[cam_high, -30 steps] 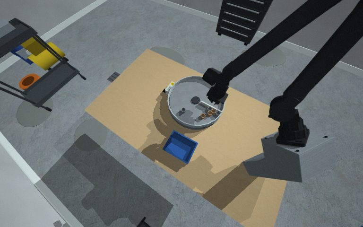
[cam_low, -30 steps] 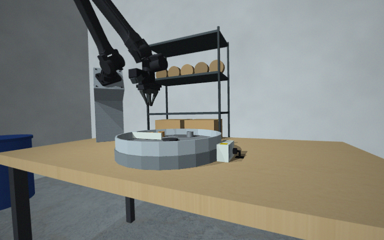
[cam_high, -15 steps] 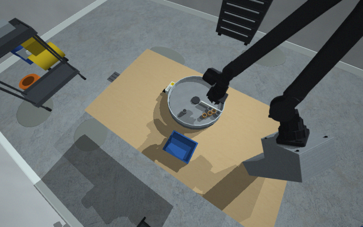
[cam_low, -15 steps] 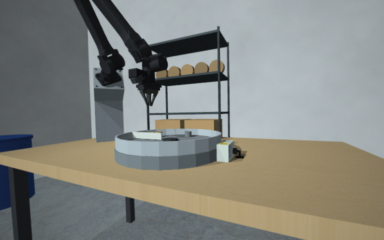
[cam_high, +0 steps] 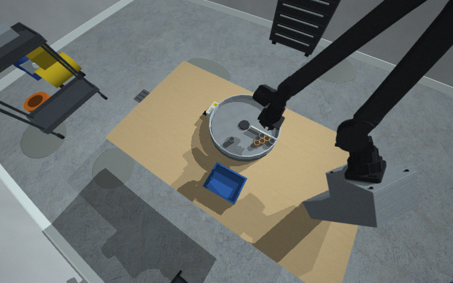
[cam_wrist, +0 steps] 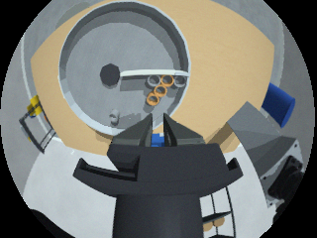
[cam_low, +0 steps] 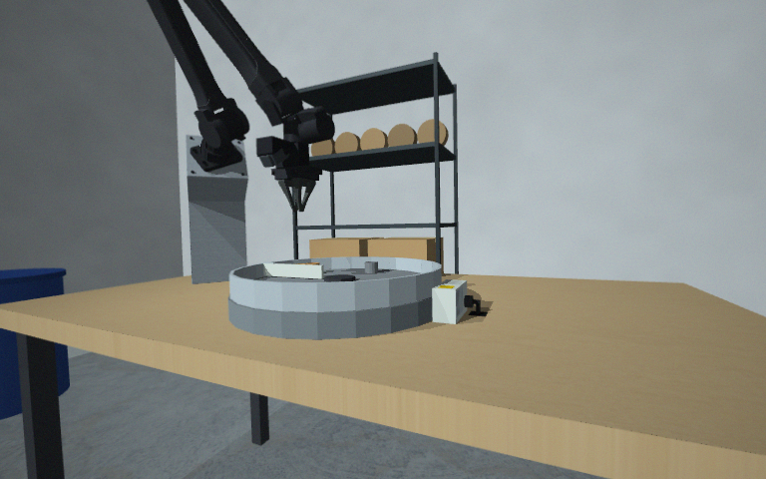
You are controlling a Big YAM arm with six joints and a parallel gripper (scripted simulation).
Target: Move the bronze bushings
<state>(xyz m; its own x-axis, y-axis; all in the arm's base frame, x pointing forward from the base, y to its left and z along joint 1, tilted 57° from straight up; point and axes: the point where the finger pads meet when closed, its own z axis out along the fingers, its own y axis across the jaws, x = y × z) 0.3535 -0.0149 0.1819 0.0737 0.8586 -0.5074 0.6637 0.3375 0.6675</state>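
Observation:
The grey turntable (cam_high: 245,127) holds three bronze bushings (cam_high: 262,140) in a row against a white bar (cam_high: 263,131), with grey bushings (cam_high: 261,135) beside them. Another grey bushing (cam_high: 229,138) stands apart near the front rim. In the wrist view the bronze bushings (cam_wrist: 158,90) lie just under the bar. My gripper (cam_low: 297,208) hangs high above the turntable's rim, near the bar's end, with its fingers parted and nothing between them. It also shows in the wrist view (cam_wrist: 158,129). The blue crate (cam_high: 225,183) sits on the table in front of the turntable and looks empty.
A dark hub (cam_high: 243,124) sits at the turntable's centre. A small white box (cam_low: 449,301) stands against the turntable's side. The arm's grey pedestal (cam_high: 364,196) stands at the table's right end. A shelf rack (cam_low: 389,164) stands behind the table.

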